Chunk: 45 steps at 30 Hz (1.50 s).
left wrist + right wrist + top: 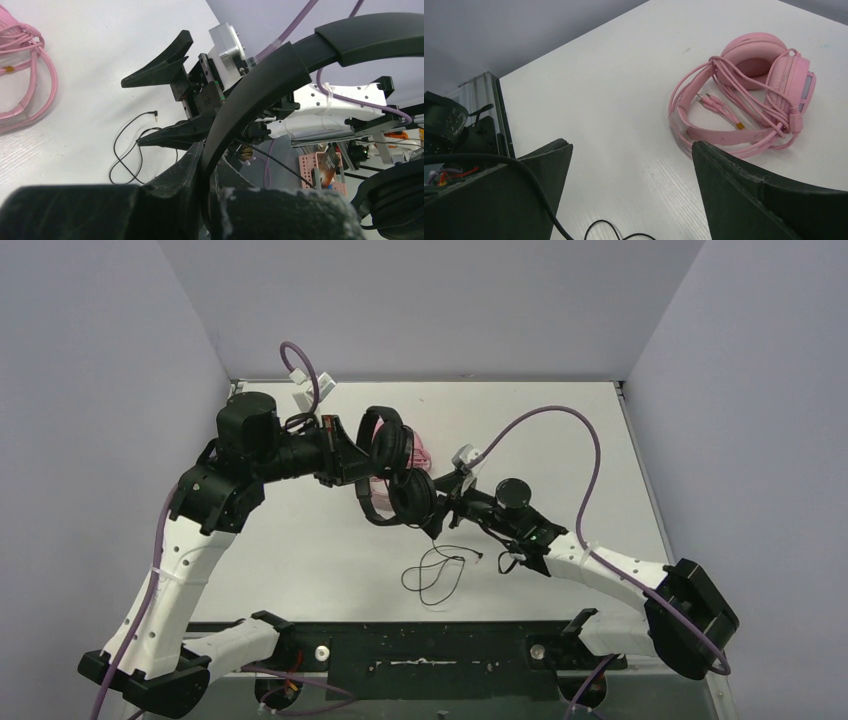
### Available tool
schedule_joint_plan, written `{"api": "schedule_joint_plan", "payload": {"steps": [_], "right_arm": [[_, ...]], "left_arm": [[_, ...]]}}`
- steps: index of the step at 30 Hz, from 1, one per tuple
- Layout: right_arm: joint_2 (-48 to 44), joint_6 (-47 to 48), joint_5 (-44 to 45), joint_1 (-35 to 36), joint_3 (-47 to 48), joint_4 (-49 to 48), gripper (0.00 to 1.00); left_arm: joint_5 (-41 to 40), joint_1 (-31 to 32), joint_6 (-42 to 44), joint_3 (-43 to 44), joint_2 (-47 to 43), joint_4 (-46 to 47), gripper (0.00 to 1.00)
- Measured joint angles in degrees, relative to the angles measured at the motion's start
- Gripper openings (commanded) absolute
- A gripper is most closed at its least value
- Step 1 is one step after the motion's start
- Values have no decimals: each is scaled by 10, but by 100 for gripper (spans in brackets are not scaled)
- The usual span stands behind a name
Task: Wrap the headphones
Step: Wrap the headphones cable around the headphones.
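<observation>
Left wrist: hand [207, 172] clamps black headphones [272, 75].

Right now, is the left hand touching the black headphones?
Touching. The left wrist view shows the left hand shut on the black headphones at the headband.

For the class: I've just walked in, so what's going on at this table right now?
The left end effector is shut on the black headphones, holding them above the table. The right end effector stands open beside them, gripping nothing. Their thin black cable lies in loose loops on the table, not yet wrapped. The pink headphones lie farther back, their pink cable bundled around them.
</observation>
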State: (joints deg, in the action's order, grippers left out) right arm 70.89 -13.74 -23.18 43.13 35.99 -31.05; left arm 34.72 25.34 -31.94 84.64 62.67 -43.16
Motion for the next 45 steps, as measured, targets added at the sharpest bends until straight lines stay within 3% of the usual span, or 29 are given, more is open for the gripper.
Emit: {"api": "schedule_joint_plan", "payload": {"steps": [5, 10, 13, 17, 21, 23, 25, 27, 31, 37, 45], "right_arm": [[7, -2, -34, -1, -28, -28, 95], [41, -8, -61, -3, -36, -85, 86], [65, -22, -76, -13, -42, -107, 71], [81, -53, -108, -45, -43, -123, 42], [70, -86, -146, -97, -43, -111, 31], [43, -89, -162, -128, -42, -65, 22], [12, -79, -173, -155, -22, 15, 7], [-9, -62, -175, -175, 28, 117, 0], [-22, -21, -177, -193, 148, 292, 0], [-22, 31, -177, -220, 277, 507, 0], [15, 62, -159, -240, 414, 687, 0]], "left_arm": [[20, 0, 2, 0, 0, 1, 0], [54, 0, -3, 0, 0, 13, 0], [80, 0, -3, 1, 0, 25, 0], [115, 0, 21, 10, 0, 27, 0], [115, 1, 94, 23, -3, -9, 0], [97, 5, 141, 23, -10, -34, 0], [59, 18, 192, 22, -17, -60, 0], [3, 47, 240, 15, -26, -75, 0], [-124, 125, 317, -14, -40, -96, 0], [-306, 188, 384, -64, -37, -103, 0], [-480, 270, 442, -101, -37, -97, 0]]}}
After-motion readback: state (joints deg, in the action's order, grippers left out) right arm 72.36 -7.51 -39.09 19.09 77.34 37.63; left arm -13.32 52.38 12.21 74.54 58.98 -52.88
